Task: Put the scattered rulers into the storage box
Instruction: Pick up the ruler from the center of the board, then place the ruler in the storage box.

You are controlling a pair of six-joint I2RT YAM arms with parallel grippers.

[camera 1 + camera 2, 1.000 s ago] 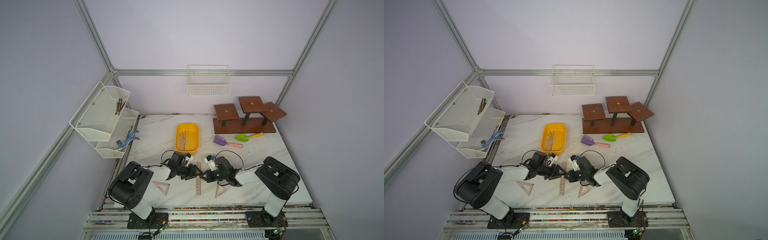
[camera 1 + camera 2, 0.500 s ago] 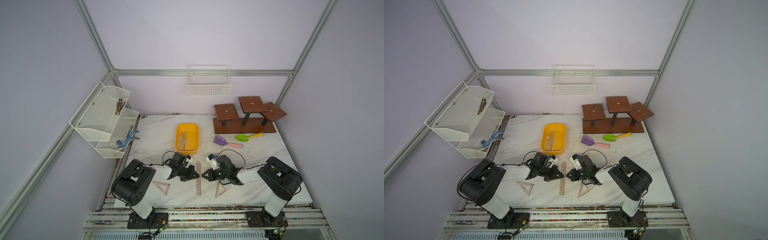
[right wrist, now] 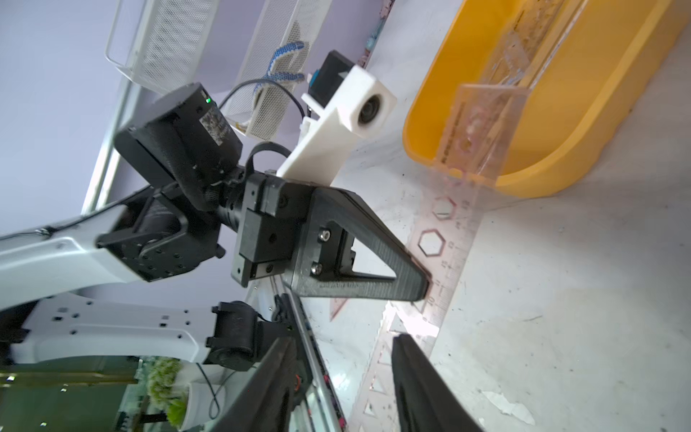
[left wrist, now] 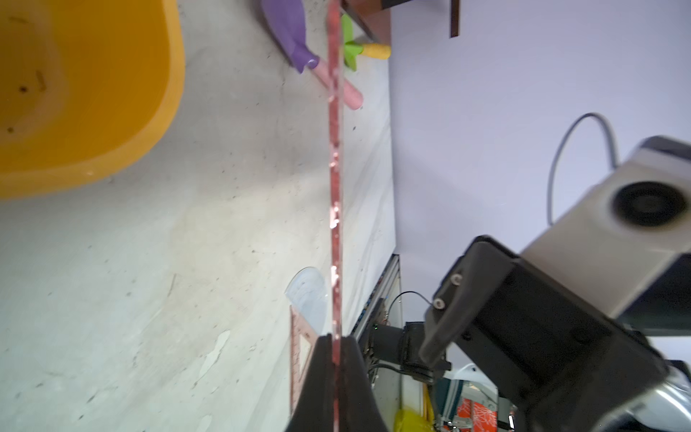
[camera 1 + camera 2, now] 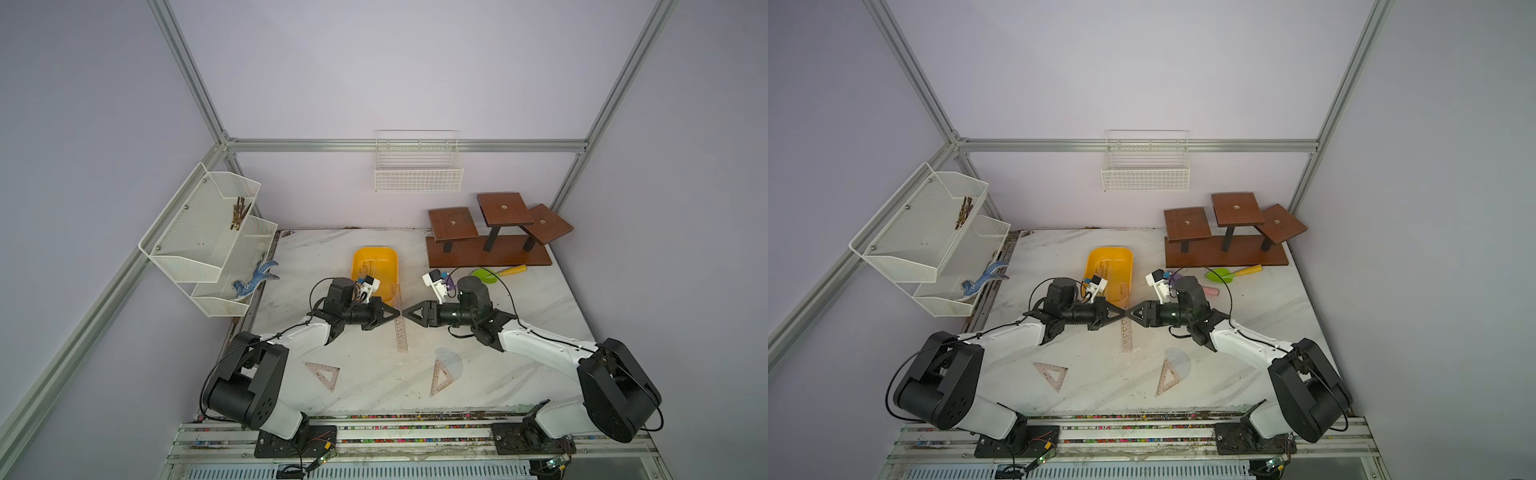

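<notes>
Top views first: the left gripper (image 5: 397,312) and right gripper (image 5: 405,312) sit tip to tip across the long pink ruler (image 5: 400,334). The storage box (image 5: 374,252) is just past the left gripper's wrist, on its far side. 2 set squares (image 5: 322,375) (image 5: 440,379) and the protractor (image 5: 454,360) lie loose back toward the arm bases, so at least 3 pieces are untouched. It looks the same in a top view from the other eye: ruler (image 5: 1126,337) crossing under both tips, box (image 5: 1108,252) close by.

Left wrist: the left gripper (image 4: 335,341) is clamped on the ruler (image 4: 335,168), seen edge-on running straight out from the jaws, with the box (image 4: 166,93) off to one side.

Right wrist: the right gripper (image 3: 342,340) has its jaws apart and holds nothing; the ruler (image 3: 445,262) lies just ahead of them. Some clear rulers (image 3: 482,131) are already in the box (image 3: 561,179), but the count isn't readable.

Judging by that, it's maybe halfway: 1 in hand, 3 to go.
</notes>
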